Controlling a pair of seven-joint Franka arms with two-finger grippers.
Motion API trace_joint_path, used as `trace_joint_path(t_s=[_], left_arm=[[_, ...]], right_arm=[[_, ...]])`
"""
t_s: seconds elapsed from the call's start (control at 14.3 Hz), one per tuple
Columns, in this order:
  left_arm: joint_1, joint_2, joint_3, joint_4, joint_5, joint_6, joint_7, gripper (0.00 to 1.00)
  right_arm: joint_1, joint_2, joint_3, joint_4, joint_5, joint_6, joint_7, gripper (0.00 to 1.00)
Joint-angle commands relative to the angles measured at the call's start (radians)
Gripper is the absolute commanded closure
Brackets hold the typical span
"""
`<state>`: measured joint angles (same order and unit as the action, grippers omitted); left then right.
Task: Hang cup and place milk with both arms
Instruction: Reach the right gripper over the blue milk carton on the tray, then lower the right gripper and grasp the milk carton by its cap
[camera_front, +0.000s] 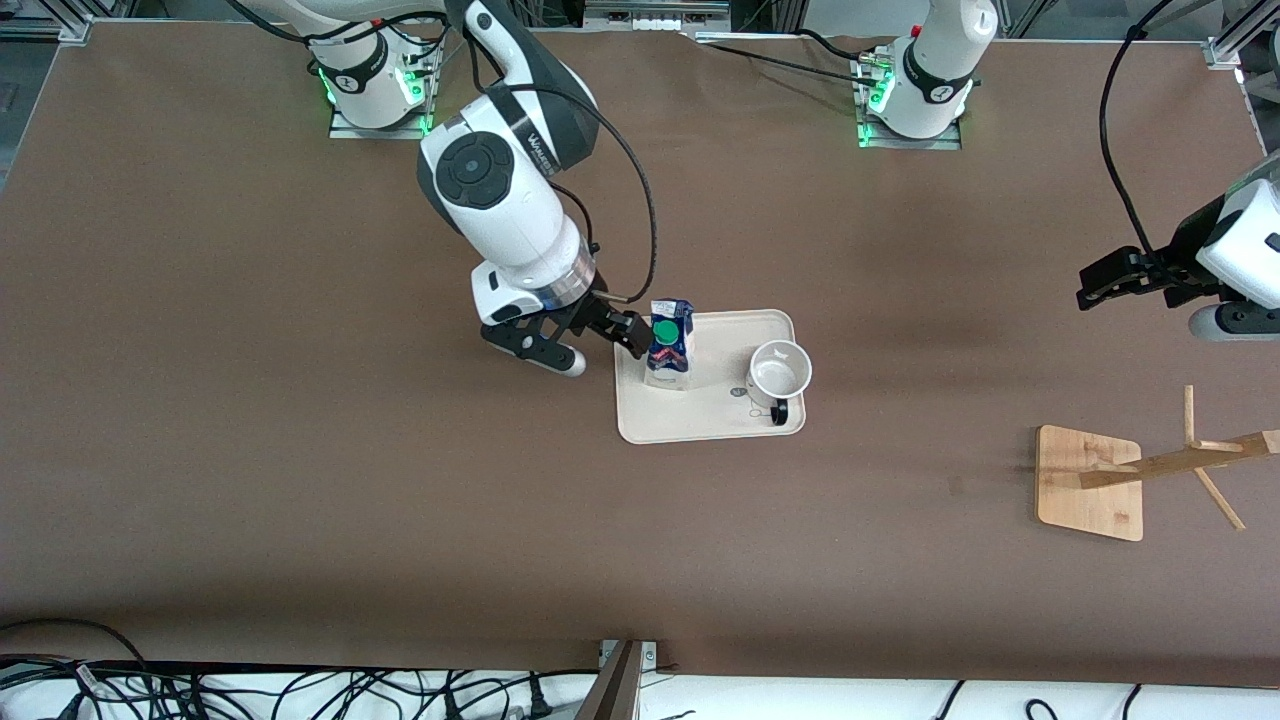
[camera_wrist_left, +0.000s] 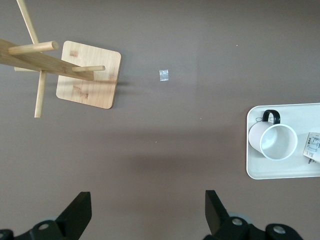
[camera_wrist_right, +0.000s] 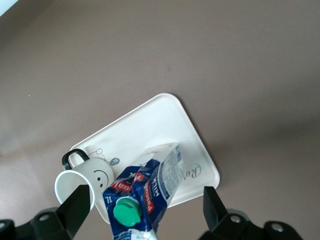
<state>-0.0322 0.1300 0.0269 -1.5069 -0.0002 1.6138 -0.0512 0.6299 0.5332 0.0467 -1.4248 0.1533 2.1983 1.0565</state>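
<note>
Beside the milk (camera_front: 669, 343), the right tool (camera_wrist_right: 142, 210) hangs low with fingers spread wide, both to one side of the carton's blue top, gripping nothing; the milk stands upright on the cream tray (camera_front: 720, 420) at the right arm's end of it. The cup (camera_front: 779, 373) sits upright on the same tray beside the milk, toward the left arm's end, handle pointing at the front camera. Left tool (camera_wrist_left: 145, 210) waits high over bare surface (camera_wrist_left: 165, 150), fingers wide and empty, with the wooden rack (camera_wrist_left: 87, 75) nearby.
</note>
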Motion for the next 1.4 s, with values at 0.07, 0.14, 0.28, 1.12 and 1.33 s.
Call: trace_joint_path(t_s=[0.07, 0.14, 0.28, 1.12, 1.33], left_arm=[[-0.002, 0.011, 0.001, 0.022, 0.014, -0.003, 0.004, 0.0], [-0.002, 0.011, 0.001, 0.022, 0.014, -0.003, 0.004, 0.0], [-0.002, 0.011, 0.001, 0.022, 0.014, -0.003, 0.004, 0.0], [-0.002, 0.011, 0.001, 0.022, 0.014, -0.005, 0.002, 0.0], [-0.002, 0.011, 0.001, 0.022, 0.014, -0.005, 0.002, 0.0]], right_arm=[[0.072, 0.036, -0.013, 0.007, -0.024, 0.053, 0.114, 0.0], [0.083, 0.044, -0.013, 0.007, -0.026, 0.069, 0.125, 0.0], [0.094, 0.054, -0.013, 0.007, -0.028, 0.072, 0.125, 0.0], [0.136, 0.1, -0.013, 0.009, -0.095, 0.072, 0.109, 0.0], [0.136, 0.116, -0.013, 0.012, -0.095, 0.099, 0.103, 0.0]])
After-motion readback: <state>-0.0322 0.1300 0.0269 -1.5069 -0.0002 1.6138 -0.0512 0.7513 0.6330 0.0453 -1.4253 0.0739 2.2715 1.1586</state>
